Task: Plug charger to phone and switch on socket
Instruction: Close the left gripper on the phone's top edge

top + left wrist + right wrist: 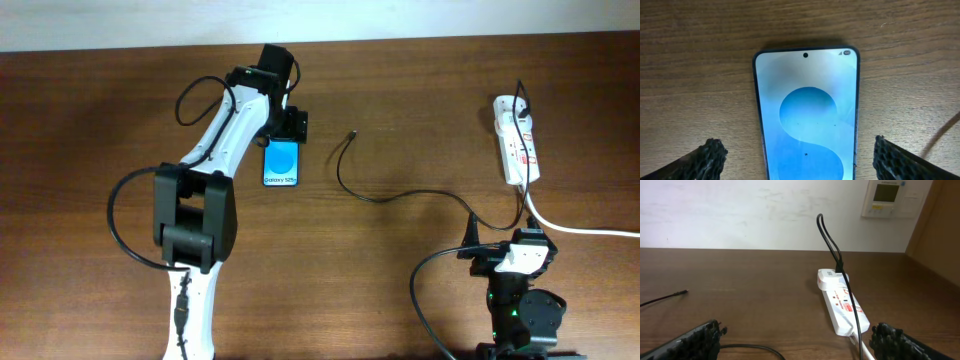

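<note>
Phone [282, 165] long axis near-far, w/ left claw [800, 152] spread astride it.

Left: black-edged blue-screen smartphone [282, 166], flat on brown wooden bench [420, 110].
Middle: thin black charger cable [340, 166].
Right: white plastic power strip [516, 140].

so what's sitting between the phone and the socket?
Only the charger, its loose plug end lying nearer the phone but apart from it. The rest toward the socket is bare table. The overhead view shows it.
</note>
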`<action>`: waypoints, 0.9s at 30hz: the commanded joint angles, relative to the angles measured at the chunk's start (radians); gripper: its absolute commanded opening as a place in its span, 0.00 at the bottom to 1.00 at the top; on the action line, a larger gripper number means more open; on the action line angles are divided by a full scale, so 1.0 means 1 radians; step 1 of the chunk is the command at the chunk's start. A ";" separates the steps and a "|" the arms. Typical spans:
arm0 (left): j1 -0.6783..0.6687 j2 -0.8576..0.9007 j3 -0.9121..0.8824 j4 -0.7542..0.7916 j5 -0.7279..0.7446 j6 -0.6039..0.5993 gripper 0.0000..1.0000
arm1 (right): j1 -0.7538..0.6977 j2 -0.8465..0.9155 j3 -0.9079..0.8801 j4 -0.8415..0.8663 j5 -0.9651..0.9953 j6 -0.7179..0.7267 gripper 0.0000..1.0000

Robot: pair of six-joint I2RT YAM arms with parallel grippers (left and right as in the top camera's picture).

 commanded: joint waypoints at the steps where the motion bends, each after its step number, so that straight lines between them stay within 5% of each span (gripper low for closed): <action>1: 0.005 0.018 0.008 0.002 -0.014 -0.022 0.97 | 0.006 -0.006 -0.005 -0.006 0.011 0.001 0.98; 18: -0.025 0.089 0.008 0.021 -0.001 -0.038 0.90 | 0.006 -0.006 -0.005 -0.006 0.011 0.001 0.98; 27: -0.024 0.089 0.008 -0.022 -0.008 -0.151 0.88 | 0.006 -0.006 -0.005 -0.005 0.011 0.001 0.98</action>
